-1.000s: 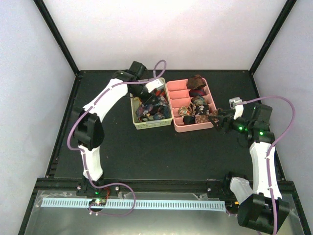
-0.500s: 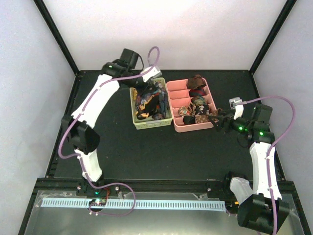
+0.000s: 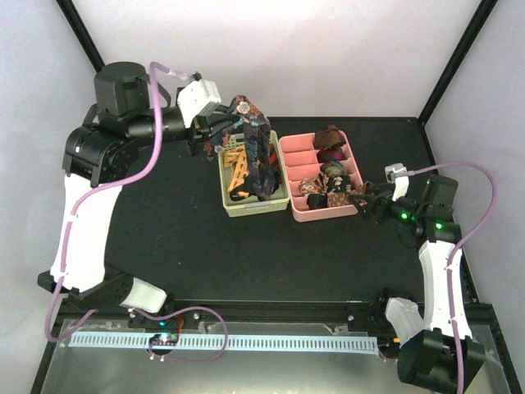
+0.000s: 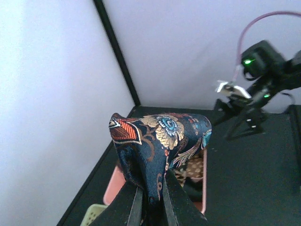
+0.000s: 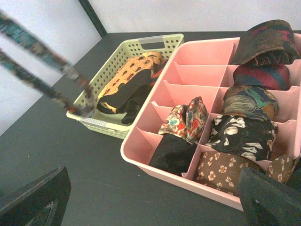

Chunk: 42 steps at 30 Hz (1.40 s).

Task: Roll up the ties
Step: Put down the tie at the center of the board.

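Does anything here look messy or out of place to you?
Only the dark floral tie: pinched in the left gripper, it hangs in the air with its tails dangling over the green basket. An orange tie lies loose inside it, while the pink tray holds neat coils.

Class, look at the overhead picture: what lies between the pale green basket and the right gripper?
The pink divided tray, holding rolled ties, lies between the basket and the right gripper, as the top external view shows.
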Tool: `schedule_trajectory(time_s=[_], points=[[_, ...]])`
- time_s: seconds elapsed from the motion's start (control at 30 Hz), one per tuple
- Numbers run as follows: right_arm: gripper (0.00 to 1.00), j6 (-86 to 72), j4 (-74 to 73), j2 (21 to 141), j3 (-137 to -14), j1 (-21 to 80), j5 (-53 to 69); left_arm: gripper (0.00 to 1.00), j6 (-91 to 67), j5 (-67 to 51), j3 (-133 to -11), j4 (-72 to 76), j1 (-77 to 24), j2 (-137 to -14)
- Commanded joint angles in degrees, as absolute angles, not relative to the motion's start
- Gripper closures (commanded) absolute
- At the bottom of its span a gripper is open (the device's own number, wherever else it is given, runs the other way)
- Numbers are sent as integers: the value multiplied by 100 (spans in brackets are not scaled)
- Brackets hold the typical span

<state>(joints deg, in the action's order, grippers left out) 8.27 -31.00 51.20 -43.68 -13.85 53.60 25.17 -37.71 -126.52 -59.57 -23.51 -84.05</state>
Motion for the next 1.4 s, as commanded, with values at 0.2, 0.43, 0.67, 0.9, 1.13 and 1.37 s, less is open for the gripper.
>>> schedule_trajectory(time_s=[0.2,0.43,0.67,0.9,1.13,1.37], points=[[0,875,-3072,5019,-4355,-1371,5559,99,2261,-5167,-11369,-5740,-2478,-7765],[0,910,-3079,5010,-4325,-1371,5617,98,3250,-5001,-8585,-5321,-2953,-7374],[0,1456,-3296,5074,-4257,-1327,5987,97,3739,-4581,-6607,-4721,-3439,-7559],[0,3364,-4933,5964,-5124,-620,5259,52,4162,-4192,-6506,-5443,-3441,-8757],[0,5023,-5829,6479,-5283,160,3778,28,3828,-3593,-6038,-4572,-3323,-8896],[0,4429,-4732,7207,-4916,1026,3109,28,3597,-3449,-6268,-4290,-3045,-9770]])
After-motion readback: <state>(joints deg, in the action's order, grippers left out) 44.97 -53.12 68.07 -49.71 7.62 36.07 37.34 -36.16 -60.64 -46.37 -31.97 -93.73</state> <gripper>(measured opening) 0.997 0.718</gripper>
